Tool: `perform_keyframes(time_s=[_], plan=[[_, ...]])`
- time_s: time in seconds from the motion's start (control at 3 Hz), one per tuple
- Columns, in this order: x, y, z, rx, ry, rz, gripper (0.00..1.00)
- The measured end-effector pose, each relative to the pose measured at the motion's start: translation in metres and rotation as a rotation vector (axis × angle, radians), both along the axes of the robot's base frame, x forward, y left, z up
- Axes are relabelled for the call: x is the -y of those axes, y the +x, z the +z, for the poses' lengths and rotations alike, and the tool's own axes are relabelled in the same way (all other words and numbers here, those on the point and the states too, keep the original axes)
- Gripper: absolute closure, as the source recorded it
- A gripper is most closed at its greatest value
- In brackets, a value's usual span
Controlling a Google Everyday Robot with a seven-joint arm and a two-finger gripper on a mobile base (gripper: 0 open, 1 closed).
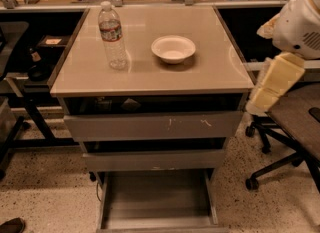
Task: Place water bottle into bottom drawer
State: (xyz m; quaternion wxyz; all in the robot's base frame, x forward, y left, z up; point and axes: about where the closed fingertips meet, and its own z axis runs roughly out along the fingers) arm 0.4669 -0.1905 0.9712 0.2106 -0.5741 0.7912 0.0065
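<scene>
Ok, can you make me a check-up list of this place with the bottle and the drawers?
Surface: beige cabinet top, holding two things.
Job's things: water bottle upright on the left of the top, cap on; bottom drawer pulled open, nothing seen in it.
Clutter: white bowl, right of the bottle, not touching it.
Grippers: right gripper in view at the right edge.
Cables: some on the desk behind, at the top left.
Surroundings: office chair on the right, speckled floor.

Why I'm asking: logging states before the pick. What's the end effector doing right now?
The end effector: open; it is right of the cabinet, apart from the water bottle on top.
</scene>
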Motion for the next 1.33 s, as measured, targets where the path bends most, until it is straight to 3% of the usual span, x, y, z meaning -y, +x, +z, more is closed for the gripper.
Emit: perform_keyframes(time_s=[0.67, 1.33], plan=[[-0.062, 0.071, -0.004, 0.009, 0.179, 0.023, 0.0], [-0.122, 0.124, 0.009, -0.001, 0.295, 0.099, 0.0]])
